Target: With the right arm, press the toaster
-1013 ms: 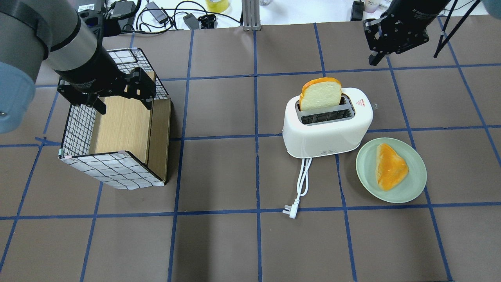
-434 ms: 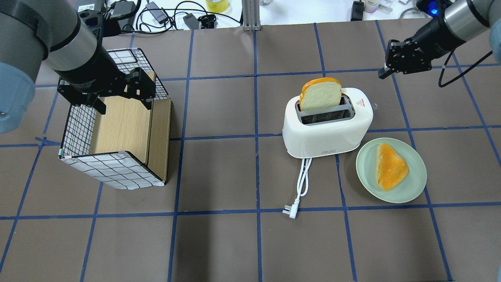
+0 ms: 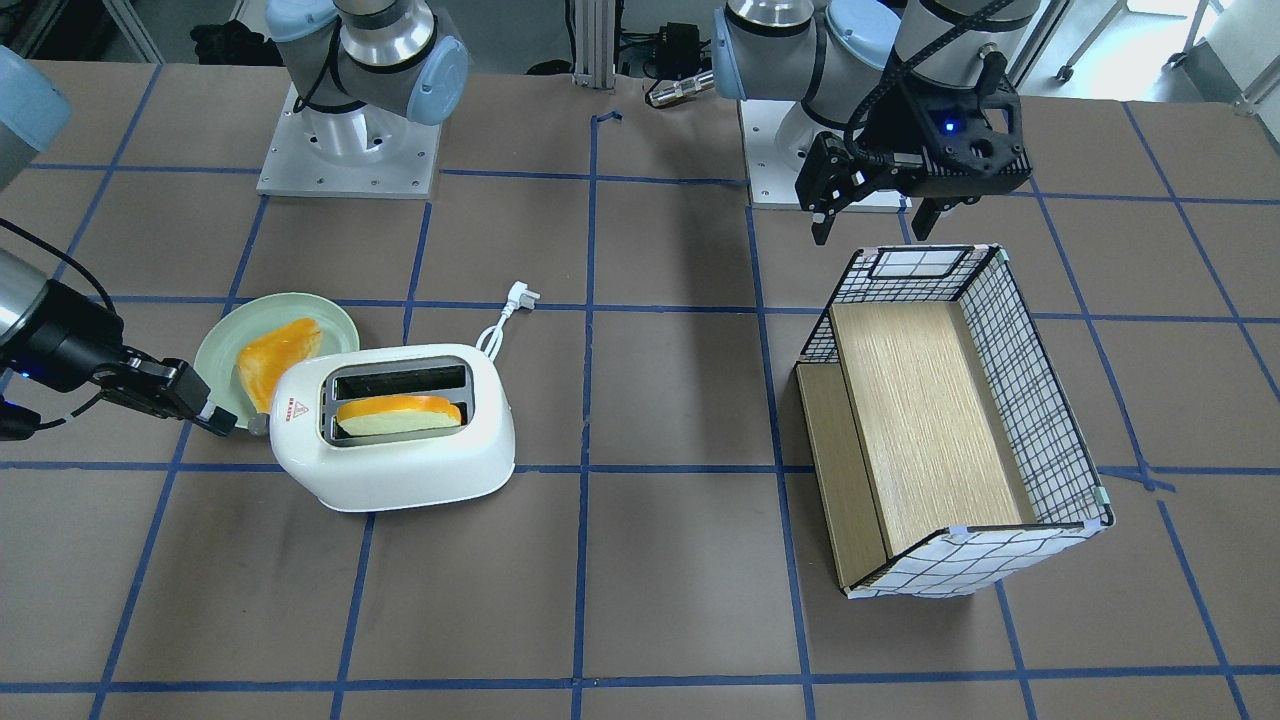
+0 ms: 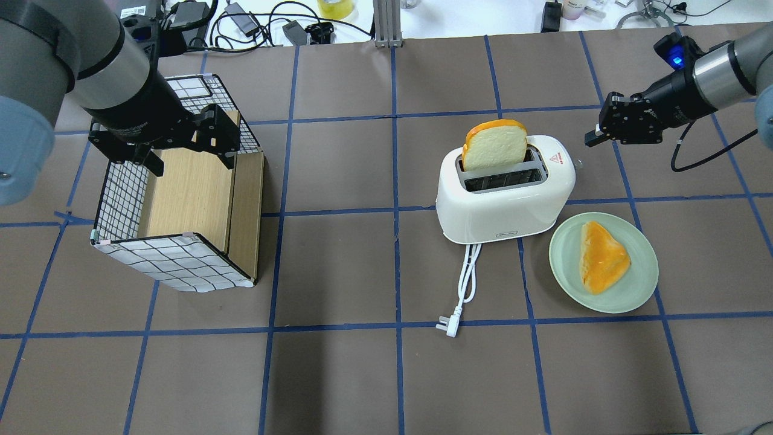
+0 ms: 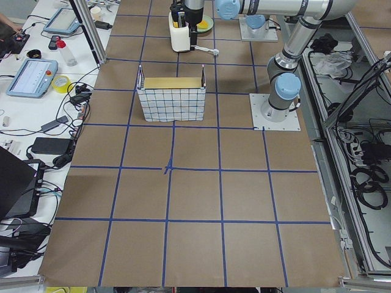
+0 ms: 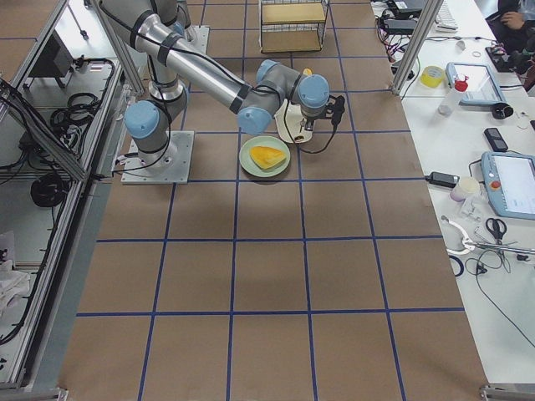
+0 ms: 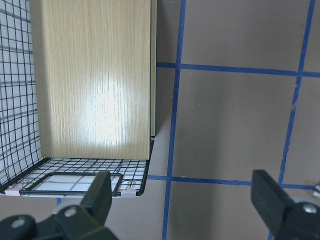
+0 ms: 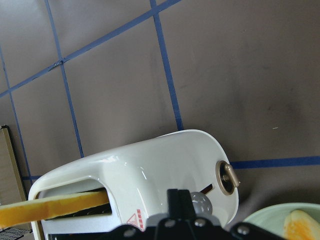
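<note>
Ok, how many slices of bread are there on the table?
2. One slice stands in the toaster, in the slot farther from the robot. The other slice lies on the green plate beside it. None seems hidden.

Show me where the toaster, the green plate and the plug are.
toaster (image 4: 501,208), overhead view, its white side wall.
green plate (image 4: 641,284), overhead view, its bare rim.
plug (image 4: 449,324), overhead view, its white body.
</note>
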`<state>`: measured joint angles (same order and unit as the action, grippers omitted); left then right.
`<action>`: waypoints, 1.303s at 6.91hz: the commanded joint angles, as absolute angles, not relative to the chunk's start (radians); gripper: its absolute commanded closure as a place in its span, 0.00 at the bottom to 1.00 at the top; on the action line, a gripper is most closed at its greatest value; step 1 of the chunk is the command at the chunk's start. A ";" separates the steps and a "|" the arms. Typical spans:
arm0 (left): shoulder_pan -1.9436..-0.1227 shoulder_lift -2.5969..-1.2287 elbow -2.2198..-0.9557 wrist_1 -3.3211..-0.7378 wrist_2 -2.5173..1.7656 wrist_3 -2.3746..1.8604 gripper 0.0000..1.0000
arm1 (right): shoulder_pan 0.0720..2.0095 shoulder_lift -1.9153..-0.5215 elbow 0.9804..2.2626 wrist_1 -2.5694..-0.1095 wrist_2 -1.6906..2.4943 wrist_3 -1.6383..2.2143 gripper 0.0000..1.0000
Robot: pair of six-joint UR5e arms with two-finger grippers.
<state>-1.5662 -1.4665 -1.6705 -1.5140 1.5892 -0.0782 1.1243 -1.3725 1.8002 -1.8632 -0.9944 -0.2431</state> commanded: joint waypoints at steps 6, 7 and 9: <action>-1.566 -1.466 -1.671 -1.514 1.589 -0.078 0.00 | 1.121 -1.350 1.841 -1.908 -0.962 -0.244 1.00; -1.566 -1.466 -1.671 -1.514 1.589 -0.078 0.00 | 1.121 -1.339 1.841 -1.910 -0.960 -0.244 1.00; -1.566 -1.466 -1.671 -1.514 1.589 -0.078 0.00 | 1.121 -1.338 1.841 -1.916 -0.962 -0.244 1.00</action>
